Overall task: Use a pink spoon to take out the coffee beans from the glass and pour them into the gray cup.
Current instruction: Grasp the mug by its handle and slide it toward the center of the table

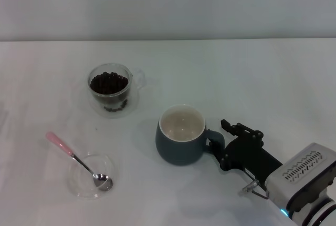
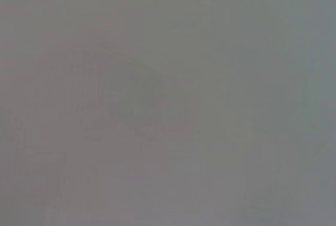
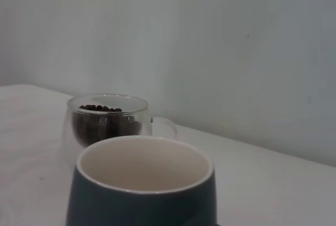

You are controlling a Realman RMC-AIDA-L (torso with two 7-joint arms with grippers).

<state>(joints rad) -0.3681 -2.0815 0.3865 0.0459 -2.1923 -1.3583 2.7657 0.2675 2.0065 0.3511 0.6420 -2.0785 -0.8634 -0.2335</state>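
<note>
The pink spoon (image 1: 73,156) lies at the left front, its silver bowl resting in a flat clear glass dish (image 1: 79,184). The glass (image 1: 110,92), full of coffee beans (image 1: 108,83), stands behind it. The gray cup (image 1: 176,152) stands at the centre, empty, with its handle pointing right. My right gripper (image 1: 223,143) is at that handle, open, one finger on each side of it. The right wrist view shows the gray cup (image 3: 142,205) close up, with the glass (image 3: 107,123) and the coffee beans (image 3: 100,108) behind it. The left gripper is out of view.
The white table (image 1: 252,79) reaches back to a pale wall. The left wrist view shows only a plain grey surface.
</note>
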